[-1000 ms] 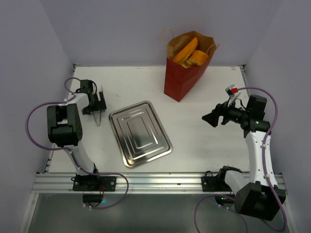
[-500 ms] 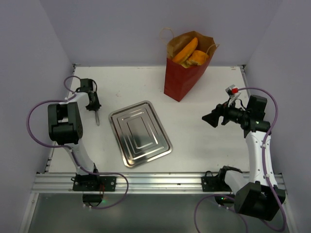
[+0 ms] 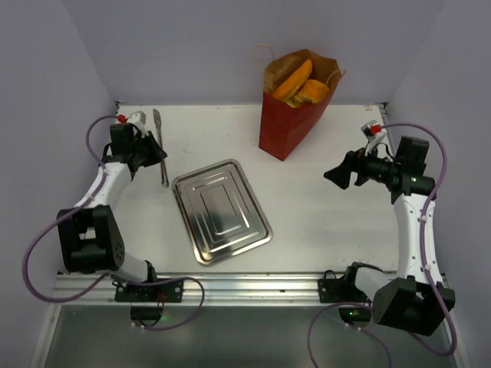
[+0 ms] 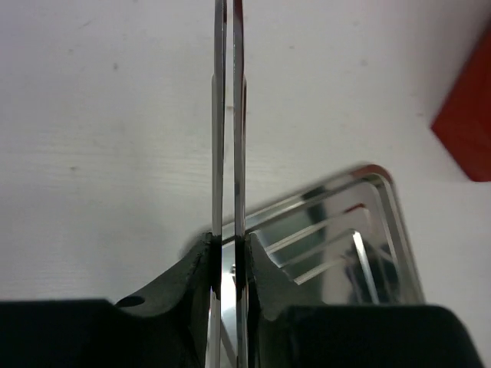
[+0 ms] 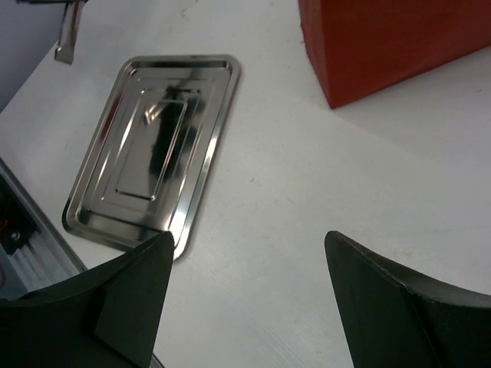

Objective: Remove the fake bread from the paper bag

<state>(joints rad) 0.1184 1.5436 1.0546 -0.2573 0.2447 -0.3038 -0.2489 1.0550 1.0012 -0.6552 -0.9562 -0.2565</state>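
Left claw point(image 4: 229, 251) is clamped on metal tongs point(image 3: 163, 170) just left of the tray point(image 3: 222, 211) — the 2 blades are pinched together. Right claw point(image 5: 247, 245) hangs wide apart, well off to the tray's right. Fake bread point(image 3: 295, 80) pokes out of the paper bag point(image 3: 284, 126) standing behind the tray.

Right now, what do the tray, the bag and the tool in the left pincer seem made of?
The tray: polished metal, probably steel; mirror-like reflections. The paper bag: matte red paper, brown inside, creased rim. The tongs in the left pincer: two thin shiny strips, likely steel.
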